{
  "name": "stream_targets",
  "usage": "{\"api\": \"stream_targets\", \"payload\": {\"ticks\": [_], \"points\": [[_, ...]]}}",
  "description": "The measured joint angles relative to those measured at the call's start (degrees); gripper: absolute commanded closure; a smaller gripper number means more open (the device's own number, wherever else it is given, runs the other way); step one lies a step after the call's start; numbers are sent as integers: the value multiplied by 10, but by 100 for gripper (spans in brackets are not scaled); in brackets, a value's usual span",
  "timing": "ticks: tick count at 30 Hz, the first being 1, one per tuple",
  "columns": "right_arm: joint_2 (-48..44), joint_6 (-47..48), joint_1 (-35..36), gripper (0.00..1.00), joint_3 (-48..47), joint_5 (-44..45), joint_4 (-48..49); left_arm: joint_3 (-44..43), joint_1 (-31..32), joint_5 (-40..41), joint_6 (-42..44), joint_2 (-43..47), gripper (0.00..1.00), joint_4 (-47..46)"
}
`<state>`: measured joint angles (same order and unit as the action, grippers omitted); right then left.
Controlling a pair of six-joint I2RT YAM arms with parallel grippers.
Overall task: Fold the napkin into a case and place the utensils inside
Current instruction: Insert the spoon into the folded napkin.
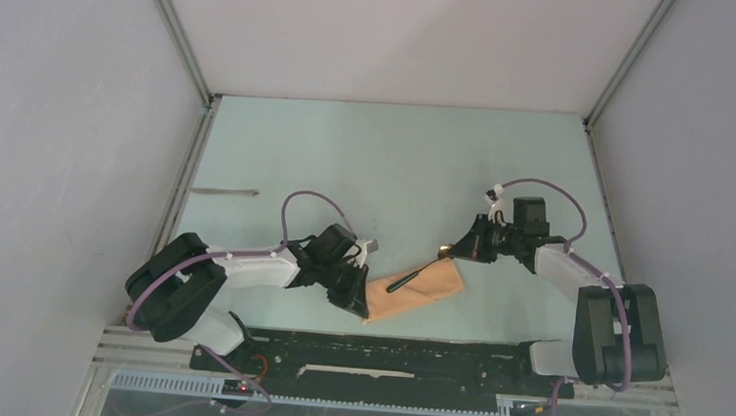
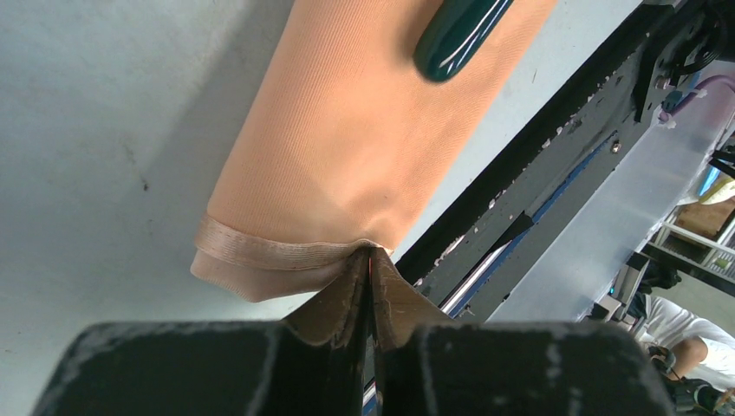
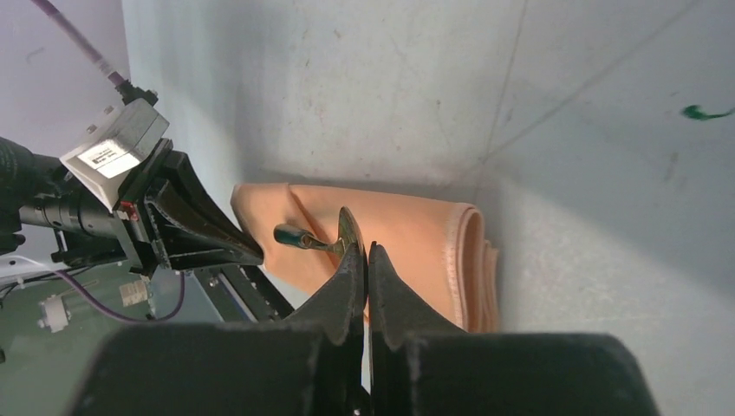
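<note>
While the case (image 1: 427, 292) lay near the front edge of the table (image 1: 396, 166), we saw the left gripper (image 2: 371, 260) pinched narrowly on its hemmed corner. The right gripper (image 3: 364, 253) was clamped on the gold bowl of the spoon (image 1: 408, 279), whose dark handle rested across the case's top. The silvery utensil (image 1: 223, 192) lay well apart, far left.

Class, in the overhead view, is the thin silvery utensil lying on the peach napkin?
No: the silvery utensil lies on the table, well left of the napkin.
</note>
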<state>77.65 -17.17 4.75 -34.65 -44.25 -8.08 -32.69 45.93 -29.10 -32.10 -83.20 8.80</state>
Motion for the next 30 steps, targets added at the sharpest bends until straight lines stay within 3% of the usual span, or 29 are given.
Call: {"api": "stream_targets", "payload": {"ticks": [7,9,11,15,20,30], "points": [[-5,-59,30,100,36,27,48,0,0,0,0,0,88,-1],[-17,-73,20,100,56,30,59,0,0,0,-1,0,82,-1],[-24,-78,3,100,61,32,58,0,0,-1,-5,0,68,-2],[-31,-74,-34,100,55,38,55,0,0,-11,-15,17,62,-1],[-31,-60,-58,100,50,44,34,-14,-6,-10,-21,63,78,22],[-39,-55,-33,100,50,50,14,-7,-74,5,-40,28,86,10]]}}
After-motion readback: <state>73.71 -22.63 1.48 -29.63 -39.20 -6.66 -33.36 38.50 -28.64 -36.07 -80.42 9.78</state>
